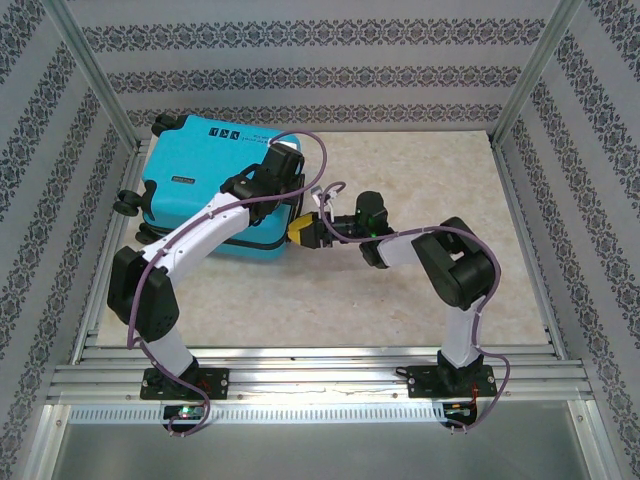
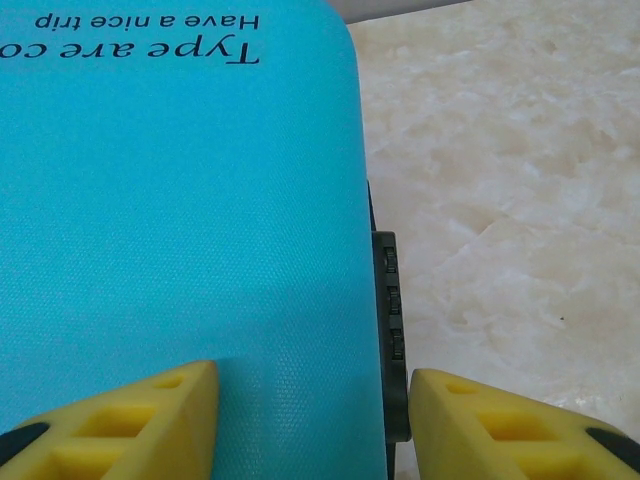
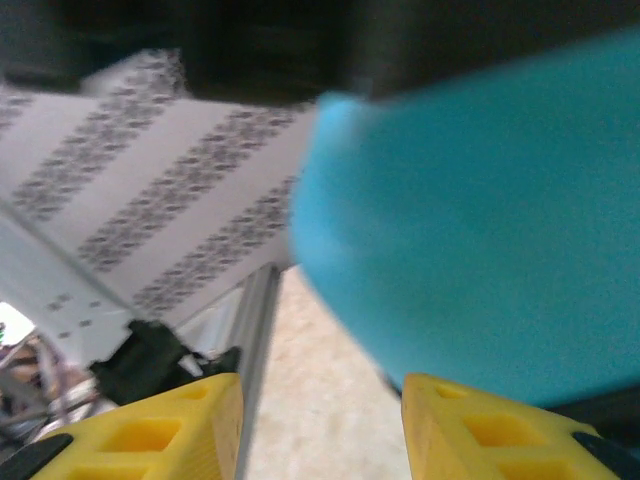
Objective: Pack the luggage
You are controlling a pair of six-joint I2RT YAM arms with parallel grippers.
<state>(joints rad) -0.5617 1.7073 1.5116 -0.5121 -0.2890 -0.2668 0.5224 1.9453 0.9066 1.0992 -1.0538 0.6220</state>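
The luggage [image 1: 195, 170] is a turquoise hard-shell suitcase lying flat and closed at the back left of the table, wheels toward the left wall. My left gripper [image 1: 284, 160] reaches over its right side. In the left wrist view the left gripper [image 2: 313, 380] is open and straddles the edge of the luggage [image 2: 180, 200]: one yellow finger over the shell, the other just outside the black lock strip [image 2: 390, 300]. My right gripper [image 1: 300, 232] is at the suitcase's near right corner. In the blurred right wrist view it [image 3: 322, 385] is open beside the turquoise shell [image 3: 480, 220], with bare tabletop between its fingers.
The marble tabletop [image 1: 430, 170] stretches to the right of the suitcase. Patterned walls and aluminium posts [image 1: 95, 85] enclose the table. The suitcase's black wheels [image 1: 128, 205] sit close to the left rail. Metal rails [image 1: 320, 375] run along the near edge by the arm bases.
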